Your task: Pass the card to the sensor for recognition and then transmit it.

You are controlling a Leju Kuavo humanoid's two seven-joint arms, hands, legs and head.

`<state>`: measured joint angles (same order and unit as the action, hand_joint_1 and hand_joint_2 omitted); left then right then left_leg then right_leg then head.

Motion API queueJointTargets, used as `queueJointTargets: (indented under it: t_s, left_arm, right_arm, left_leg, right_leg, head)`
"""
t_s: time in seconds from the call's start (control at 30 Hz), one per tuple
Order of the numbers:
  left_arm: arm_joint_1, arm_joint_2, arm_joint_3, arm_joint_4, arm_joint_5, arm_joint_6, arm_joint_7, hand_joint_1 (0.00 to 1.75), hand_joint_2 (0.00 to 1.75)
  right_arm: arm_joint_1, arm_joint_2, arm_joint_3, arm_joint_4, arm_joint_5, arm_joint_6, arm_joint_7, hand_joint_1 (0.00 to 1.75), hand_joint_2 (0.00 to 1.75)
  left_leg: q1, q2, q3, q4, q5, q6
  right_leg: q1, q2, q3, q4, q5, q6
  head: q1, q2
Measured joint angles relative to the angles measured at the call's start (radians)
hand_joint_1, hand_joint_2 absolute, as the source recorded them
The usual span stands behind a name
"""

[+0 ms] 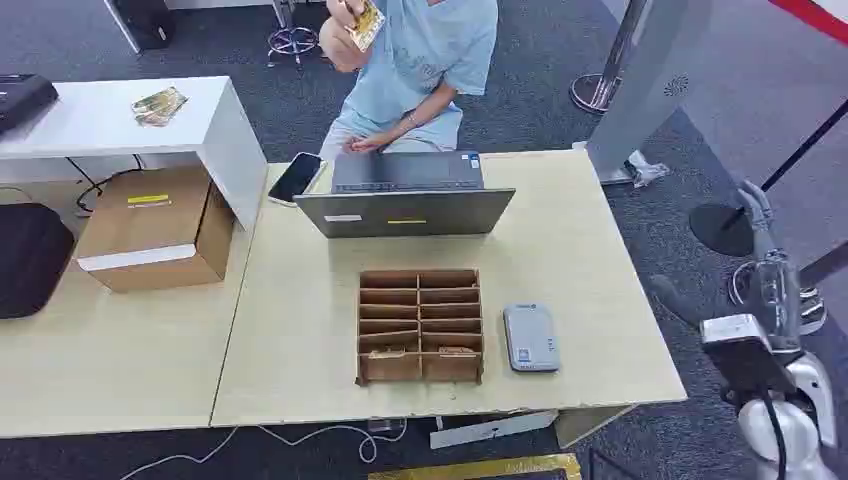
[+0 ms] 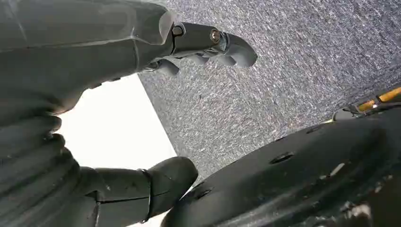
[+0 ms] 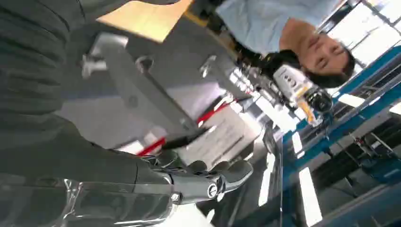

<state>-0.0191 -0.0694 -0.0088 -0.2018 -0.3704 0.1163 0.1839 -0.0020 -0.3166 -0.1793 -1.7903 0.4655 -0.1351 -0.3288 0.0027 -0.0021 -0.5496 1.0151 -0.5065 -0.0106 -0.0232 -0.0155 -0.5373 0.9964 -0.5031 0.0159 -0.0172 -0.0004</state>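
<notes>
Card (image 1: 366, 24) is far away in the person's hand (image 1: 347, 12). Right robot hand (image 1: 757, 205) is open and empty, so reach up gently. Left robot hand (image 2: 142, 94) hangs empty too.

Your right arm (image 1: 775, 330) stands off at about three to four o'clock of the head view, raised upright, its silver forearm reaching up to the right hand (image 1: 755, 205). That hand holds nothing; in the right wrist view its fingers (image 3: 231, 172) are loosely extended and apart. Your left hand (image 2: 142, 118) hangs low at your side. In the left wrist view its thumb (image 2: 161, 184) sits well apart from the fingers (image 2: 227, 47), which curl only slightly, with nothing between them.
</notes>
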Motion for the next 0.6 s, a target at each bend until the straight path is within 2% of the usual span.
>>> queueJointTargets:
  t_s: [0.07,0.13,0.17,0.2,0.33,0.47,0.6]
  left_arm:
    - [0.0,0.0,0.0,0.0,-0.005,0.0,0.0,0.0,1.75]
    - [-0.001,0.0,0.0,0.0,-0.015,-0.002,0.0,0.0,1.75]
    - [-0.001,0.0,0.0,0.0,-0.016,-0.002,0.0,0.0,1.75]
    - [-0.001,0.0,0.0,0.0,-0.022,-0.003,0.0,0.0,1.75]
    - [-0.003,0.0,0.0,0.0,-0.042,-0.01,0.0,0.0,1.75]
    - [-0.003,0.0,0.0,0.0,-0.055,-0.01,-0.002,0.0,1.75]
    - [-0.003,0.001,0.0,0.0,-0.061,-0.013,-0.007,0.0,1.75]
  right_arm:
    - [-0.008,0.0,0.013,0.0,0.064,-0.047,0.006,0.0,1.75]
    - [-0.028,0.0,0.04,0.003,0.19,-0.125,0.037,0.0,1.75]
    - [-0.042,0.0,0.043,0.003,0.202,-0.131,0.04,0.0,1.75]
    - [-0.054,0.0,0.071,0.012,0.317,-0.191,0.071,0.0,1.75]
    - [-0.152,-0.002,0.166,0.087,0.546,-0.304,0.156,0.0,1.75]
    - [-0.227,0.001,0.256,0.171,0.751,-0.374,0.236,0.0,1.75]
    - [-0.326,0.003,0.347,0.276,0.929,-0.412,0.312,0.0,1.75]
  left_leg:
    - [0.0,0.0,0.0,0.0,0.0,0.0]
    - [0.0,0.001,0.0,0.0,0.0,0.0]
    - [0.0,0.001,0.0,0.0,0.0,0.0]
    - [0.0,0.001,0.0,0.0,0.0,0.0]
    - [0.0,0.003,0.001,0.0,0.0,0.0]
    - [0.0,0.002,0.0,0.0,0.001,0.0]
    - [0.0,0.002,0.001,0.0,0.001,0.0]
  right_leg:
    - [0.0,0.0,0.0,0.0,0.0,0.0]
    - [0.0,0.0,0.0,0.0,0.0,0.0]
    - [0.0,0.001,0.0,0.0,0.0,0.0]
    - [0.0,0.001,0.0,0.0,0.0,0.0]
    - [0.0,0.003,0.0,0.001,0.0,0.0]
    - [0.0,0.002,0.0,0.002,0.001,0.0]
    - [0.0,0.003,-0.001,0.002,0.001,0.0]
  head:
    - [0.0,0.0]
    - [0.0,0.0]
    - [0.0,0.0]
    - [0.0,0.0]
    - [0.0,0.0]
    - [0.0,0.0]
    - [0.0,0.0]
